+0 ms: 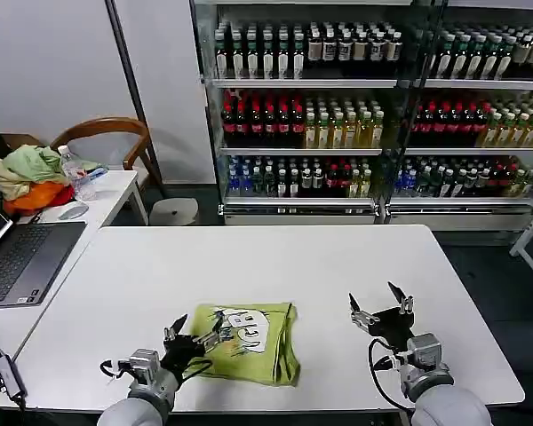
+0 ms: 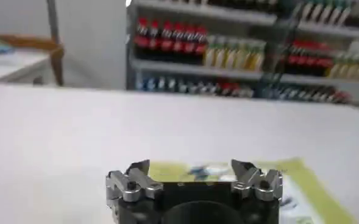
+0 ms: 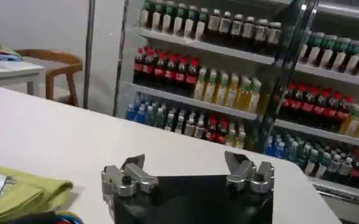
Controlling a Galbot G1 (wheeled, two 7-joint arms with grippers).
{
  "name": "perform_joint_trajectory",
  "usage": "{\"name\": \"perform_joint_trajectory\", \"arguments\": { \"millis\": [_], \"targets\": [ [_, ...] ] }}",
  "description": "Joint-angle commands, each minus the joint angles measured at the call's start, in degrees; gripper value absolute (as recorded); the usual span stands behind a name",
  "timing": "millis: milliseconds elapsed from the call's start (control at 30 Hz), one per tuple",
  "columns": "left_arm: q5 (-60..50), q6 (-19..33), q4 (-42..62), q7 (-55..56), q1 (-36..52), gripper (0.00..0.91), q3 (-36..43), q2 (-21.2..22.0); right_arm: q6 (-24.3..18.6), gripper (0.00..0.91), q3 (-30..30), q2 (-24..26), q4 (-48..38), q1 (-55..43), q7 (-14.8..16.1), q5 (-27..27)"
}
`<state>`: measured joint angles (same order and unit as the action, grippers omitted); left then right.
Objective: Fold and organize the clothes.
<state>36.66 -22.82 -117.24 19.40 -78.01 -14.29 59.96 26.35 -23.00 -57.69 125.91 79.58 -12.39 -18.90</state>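
Observation:
A lime yellow-green T-shirt (image 1: 253, 342) lies folded into a rough square near the front edge of the white table (image 1: 275, 266), its white printed graphic facing up. My left gripper (image 1: 195, 333) hovers open at the shirt's left edge, with nothing between its fingers. In the left wrist view the left gripper (image 2: 191, 173) points at the shirt (image 2: 289, 182) lying just beyond it. My right gripper (image 1: 379, 303) stands open over bare table to the right of the shirt. The right wrist view shows the right gripper (image 3: 185, 167) with a folded edge of the shirt (image 3: 21, 192) off to one side.
A side table at the left holds an open laptop (image 1: 18, 257), a mouse (image 1: 72, 211), a water bottle (image 1: 75, 173) and a bundle of pale green, cream and orange fabrics (image 1: 31, 177). A wooden chair (image 1: 115, 133) and drink-filled coolers (image 1: 373, 106) stand behind.

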Motion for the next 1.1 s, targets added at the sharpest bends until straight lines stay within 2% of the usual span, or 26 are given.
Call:
{"name": "perform_joint_trajectory", "arguments": {
  "millis": [33,133,167,200,900,1100],
  "targets": [
    [2.1,-4.5,5.8,4.6,0.6,0.907,-1.1,0.1,-0.2,0.907,-0.2,-0.2,-0.1,0.0,0.1,0.0],
    [2.2,-4.4,6.0,4.3,0.6,0.907,-0.8,0.1,-0.2,0.907,-0.1,-0.3,-0.3,-0.1,0.0,0.0],
    [2.2,-4.4,6.0,4.2,0.6,0.232,-0.7,0.1,-0.2,0.907,-0.1,-0.3,-0.3,-0.1,0.0,0.0],
    [2.2,-4.1,5.9,4.0,0.6,0.050,-0.5,0.3,-0.2,0.907,0.0,-0.4,-0.3,-0.2,0.0,0.0],
    [1.3,-0.6,4.3,0.0,0.7,0.040,0.9,1.4,-0.2,0.907,0.5,-0.6,-1.1,-0.7,0.0,0.3],
    [3.7,-2.9,-0.5,-1.9,1.7,0.030,-3.6,-0.4,-0.1,0.907,0.8,-0.5,-1.0,-1.3,-0.1,0.3]
  ]
}}
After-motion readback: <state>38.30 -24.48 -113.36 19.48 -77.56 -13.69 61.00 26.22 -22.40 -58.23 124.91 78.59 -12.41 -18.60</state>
